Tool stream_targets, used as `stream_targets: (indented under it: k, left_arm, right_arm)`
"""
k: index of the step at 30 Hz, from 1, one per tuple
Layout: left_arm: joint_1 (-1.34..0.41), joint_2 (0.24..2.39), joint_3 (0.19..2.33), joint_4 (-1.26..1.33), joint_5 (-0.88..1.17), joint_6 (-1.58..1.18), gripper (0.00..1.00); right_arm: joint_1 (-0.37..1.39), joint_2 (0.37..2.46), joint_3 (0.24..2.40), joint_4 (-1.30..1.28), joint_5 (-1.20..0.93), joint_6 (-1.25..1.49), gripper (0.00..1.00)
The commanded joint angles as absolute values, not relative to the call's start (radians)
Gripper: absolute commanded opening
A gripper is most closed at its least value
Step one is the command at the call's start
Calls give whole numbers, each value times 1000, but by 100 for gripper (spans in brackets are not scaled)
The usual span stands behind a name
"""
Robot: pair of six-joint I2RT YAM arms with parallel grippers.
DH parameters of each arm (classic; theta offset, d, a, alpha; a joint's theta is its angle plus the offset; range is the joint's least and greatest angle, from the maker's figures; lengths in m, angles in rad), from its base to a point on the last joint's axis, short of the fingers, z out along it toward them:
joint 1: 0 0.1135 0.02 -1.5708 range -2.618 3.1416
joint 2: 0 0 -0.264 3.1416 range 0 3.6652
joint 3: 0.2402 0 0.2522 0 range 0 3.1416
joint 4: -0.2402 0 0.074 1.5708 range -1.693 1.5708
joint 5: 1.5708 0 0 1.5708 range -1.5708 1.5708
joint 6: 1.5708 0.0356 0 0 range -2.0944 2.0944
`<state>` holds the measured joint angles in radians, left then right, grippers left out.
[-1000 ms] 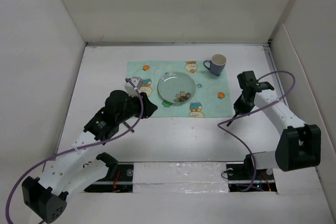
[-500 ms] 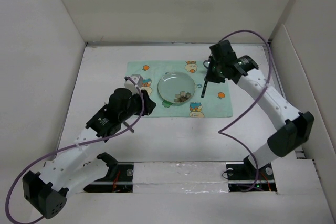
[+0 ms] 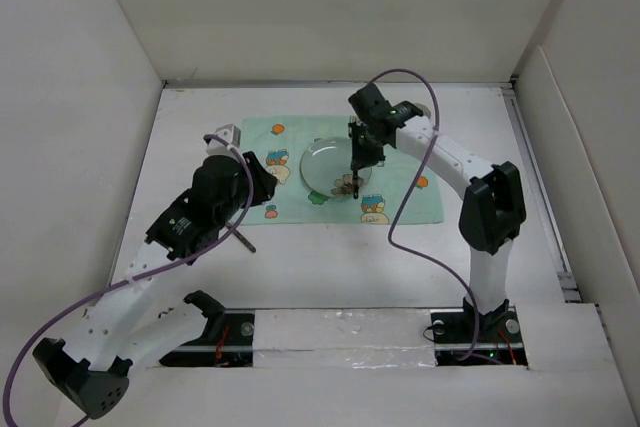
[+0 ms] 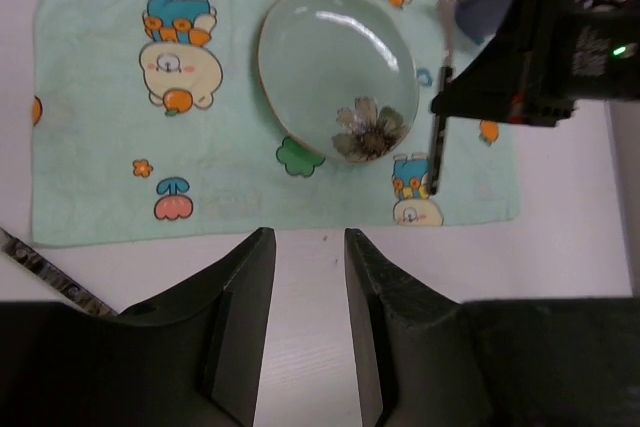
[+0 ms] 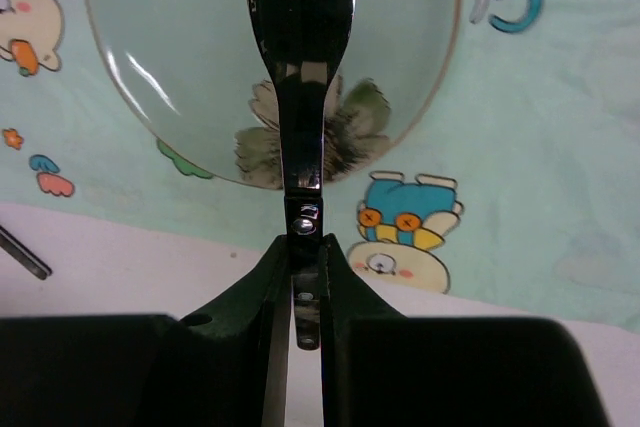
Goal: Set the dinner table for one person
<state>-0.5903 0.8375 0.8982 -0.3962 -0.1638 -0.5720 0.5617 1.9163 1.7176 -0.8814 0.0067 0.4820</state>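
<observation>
Dinner table (image 3: 330, 267), large, flat, matte white and walled on three sides, spreads beneath both our arms. At its far middle lies a mint-green cartoon-print cloth (image 3: 425, 202) bearing a pale green glass plate (image 3: 325, 162). Over the plate, our right gripper (image 5: 305, 252) pinches a silver metal fork (image 5: 300, 97) by its handle. Our left gripper (image 4: 306, 237) hangs spread and empty above the cloth's left edge. A thin dark utensil (image 3: 245, 240) lies on bare table, near-left of the cloth.
</observation>
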Motion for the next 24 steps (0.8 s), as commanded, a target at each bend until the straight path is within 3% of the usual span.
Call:
stream_targets:
  k: [1, 6, 11, 24]
  left_arm:
    - [-563, 828, 1044, -396, -213, -589, 31]
    - [-563, 903, 1183, -459, -149, -563, 32]
    - [-563, 847, 1152, -457, -123, -561, 32]
    - [-578, 773, 1083, -482, -77, -506, 31]
  right_arm:
    - [630, 2003, 1873, -778, -71, 514, 0]
    - [701, 2230, 2209, -833, -69, 581, 0]
    - [753, 2484, 2518, -939, -41, 617, 0]
    - [811, 2617, 2594, -864, -43, 758, 0]
